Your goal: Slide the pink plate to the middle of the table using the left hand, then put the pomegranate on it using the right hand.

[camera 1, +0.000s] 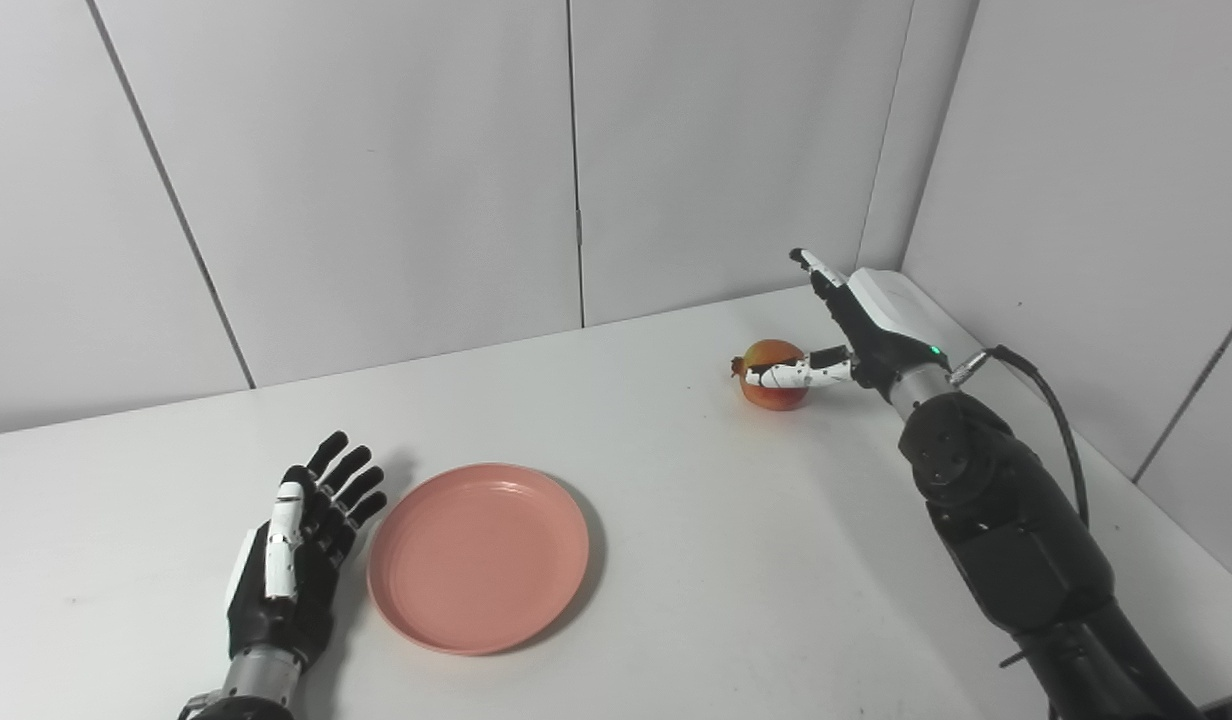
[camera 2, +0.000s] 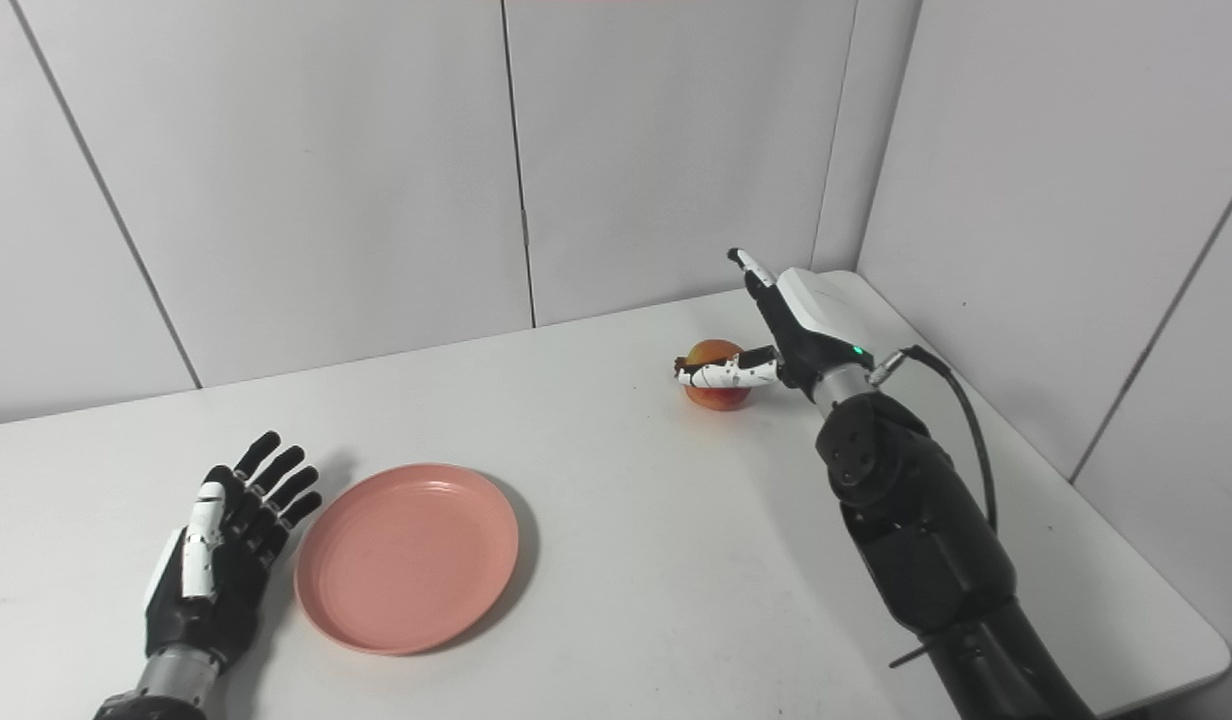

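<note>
Step in hand, by my read: right hand [camera 1: 856, 335] closing on the pomegranate [camera 1: 773, 374]. The fruit sat on the table [camera 1: 676, 520] near the far right corner. The hand was at the fruit's right side, thumb lying across the near face, fingers [camera 1: 814, 268] pointing up and away past it, close together. Thumb looked to be touching; a full grip wasn't there yet. To do it well: wrap the fingers over the far side before lifting, squeeze evenly since a round fruit will likely roll out of a one-sided pinch, then lift clear.

Plate [camera 1: 478, 556] lay toward the near left, short of the table's middle, well apart from the fruit. Left hand [camera 1: 298, 550] rested on its edge just beside the plate's left rim, fingers spread, holding nothing.
</note>
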Robot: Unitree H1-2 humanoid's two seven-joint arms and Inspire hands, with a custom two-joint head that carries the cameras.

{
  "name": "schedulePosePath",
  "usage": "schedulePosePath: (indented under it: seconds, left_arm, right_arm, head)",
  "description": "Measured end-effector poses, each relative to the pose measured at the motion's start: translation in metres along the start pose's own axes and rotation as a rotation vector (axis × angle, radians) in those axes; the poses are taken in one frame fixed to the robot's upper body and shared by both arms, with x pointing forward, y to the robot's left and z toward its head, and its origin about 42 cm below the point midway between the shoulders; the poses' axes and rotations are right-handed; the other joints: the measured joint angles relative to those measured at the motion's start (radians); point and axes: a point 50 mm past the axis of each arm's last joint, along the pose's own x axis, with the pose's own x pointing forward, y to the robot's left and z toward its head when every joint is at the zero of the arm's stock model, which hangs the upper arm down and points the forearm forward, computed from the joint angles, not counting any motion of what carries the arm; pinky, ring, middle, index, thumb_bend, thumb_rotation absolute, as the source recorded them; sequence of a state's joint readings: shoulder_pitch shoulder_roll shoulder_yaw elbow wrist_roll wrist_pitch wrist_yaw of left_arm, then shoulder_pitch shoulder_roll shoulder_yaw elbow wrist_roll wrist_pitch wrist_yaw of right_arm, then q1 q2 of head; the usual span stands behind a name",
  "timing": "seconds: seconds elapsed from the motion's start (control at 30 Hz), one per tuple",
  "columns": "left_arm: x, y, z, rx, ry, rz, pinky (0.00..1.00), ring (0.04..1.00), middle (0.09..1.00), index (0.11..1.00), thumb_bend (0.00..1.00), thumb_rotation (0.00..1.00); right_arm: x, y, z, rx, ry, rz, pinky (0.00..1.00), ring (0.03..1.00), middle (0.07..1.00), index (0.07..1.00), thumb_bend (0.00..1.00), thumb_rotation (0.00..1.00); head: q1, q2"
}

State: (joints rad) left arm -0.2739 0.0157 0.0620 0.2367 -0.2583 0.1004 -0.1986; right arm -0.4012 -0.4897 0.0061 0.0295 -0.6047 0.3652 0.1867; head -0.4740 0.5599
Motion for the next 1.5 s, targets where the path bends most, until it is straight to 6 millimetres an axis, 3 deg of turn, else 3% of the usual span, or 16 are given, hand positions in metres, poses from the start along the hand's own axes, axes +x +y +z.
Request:
schedulePosePath:
  seconds: [0.27,0.73,1.5]
  left_arm:
    - [-0.002,0.001,0.0,0.004,0.0,0.001,0.84,0.849,0.863,0.851,0.38,1.0]
    - [-0.003,0.001,0.001,0.012,-0.001,-0.002,0.84,0.847,0.859,0.845,0.39,1.0]
    - [-0.003,-0.001,0.0,0.039,0.007,-0.009,0.83,0.844,0.857,0.844,0.39,1.0]
  right_arm:
    - [0.009,0.009,-0.004,-0.009,0.025,0.044,0.8,0.899,0.95,0.958,1.0,0.5]
    - [0.026,0.023,-0.013,-0.033,0.079,0.107,0.8,0.904,0.947,0.953,1.0,0.49]
    - [0.042,0.029,-0.021,-0.049,0.092,0.171,0.83,0.909,0.939,0.931,1.0,0.34]
  head:
    - [0.0,0.009]
    - [0.003,0.015]
    - [0.011,0.017]
